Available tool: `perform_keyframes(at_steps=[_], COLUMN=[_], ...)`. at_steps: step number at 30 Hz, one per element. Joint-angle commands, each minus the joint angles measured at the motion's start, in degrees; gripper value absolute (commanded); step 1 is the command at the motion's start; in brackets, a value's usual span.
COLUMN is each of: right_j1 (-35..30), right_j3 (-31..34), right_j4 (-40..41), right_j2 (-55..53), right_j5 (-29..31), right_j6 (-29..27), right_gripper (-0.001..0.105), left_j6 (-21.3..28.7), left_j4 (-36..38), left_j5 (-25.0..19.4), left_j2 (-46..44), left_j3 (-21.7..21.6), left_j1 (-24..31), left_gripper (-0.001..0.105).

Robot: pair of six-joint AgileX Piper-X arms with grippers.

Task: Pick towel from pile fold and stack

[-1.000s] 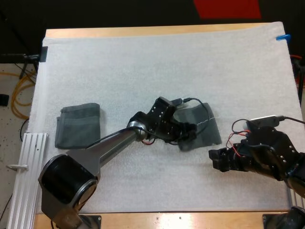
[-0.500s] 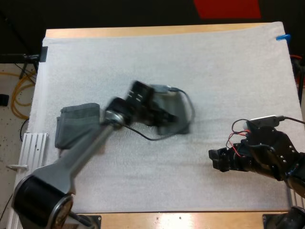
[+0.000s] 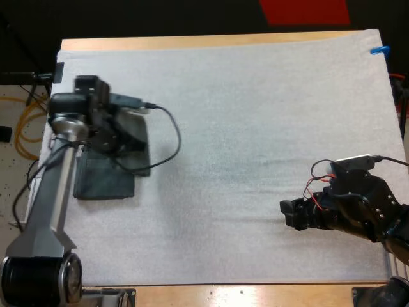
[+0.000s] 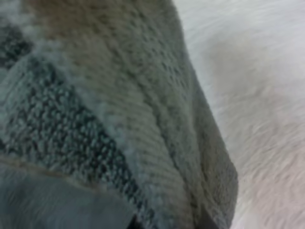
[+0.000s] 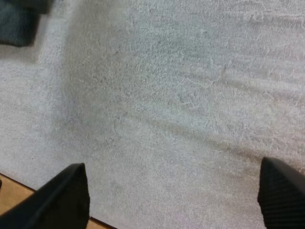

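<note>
At the left side of the white mat (image 3: 255, 115), a dark grey-green towel (image 3: 134, 142) is bunched in the left pincer (image 3: 110, 131), which is clamped on it. It hangs partly over a folded towel (image 3: 102, 182) lying flat on the mat, which makes two towels. The held towel hides the folded one's far part, and in the left wrist view its weave (image 4: 119, 119) buries the fingers almost wholly. Well apart, near the mat's right side, the right pincer (image 3: 291, 214) has its fingers (image 5: 71, 195) spread over bare mat, clear of anything. A dark towel corner (image 5: 16, 21) is cut off there; which towel it is I cannot tell. The wooden worktop (image 3: 192, 42) frames the mat.
</note>
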Motion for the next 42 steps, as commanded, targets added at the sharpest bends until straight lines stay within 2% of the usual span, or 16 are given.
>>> perform_keyframes(at_steps=[1,9,19,23,28,32,40,42], right_j1=[-0.3,-0.3,-0.3,-0.3,-0.3,-0.3,-0.3,-0.3], right_j3=[0.0,0.0,0.0,0.0,0.0,0.0,0.0,0.0], right_j4=[-0.4,-0.4,-0.4,-0.4,-0.4,-0.4,-0.9,-0.9], right_j2=[-0.1,-0.1,-0.1,-0.1,-0.1,-0.1,-0.1,-0.1], right_j5=[0.7,0.9,-0.4,-1.8,-2.1,-2.6,-5.3,-5.4], right_j6=[0.1,0.1,0.1,0.1,0.1,0.1,0.1,0.1], right_gripper=[0.071,0.071,0.071,0.071,0.071,0.071,0.071,0.071], left_j6=[1.3,1.9,2.8,2.4,1.8,1.9,0.9,0.0], left_j4=[2.6,4.4,4.4,4.7,4.7,4.4,4.3,4.4], left_j5=[-0.9,-0.9,-0.2,-2.5,-9.2,-12.3,-13.6,-15.0], left_j2=[-0.4,-0.3,4.8,7.0,7.5,7.5,7.5,7.5], left_j3=[0.0,0.1,0.1,0.1,0.1,0.1,0.1,0.1], left_j1=[1.5,6.3,7.4,7.4,7.4,7.4,7.4,7.4], left_gripper=[0.0,0.0,0.0,0.0,0.001,0.012,0.048,0.051])
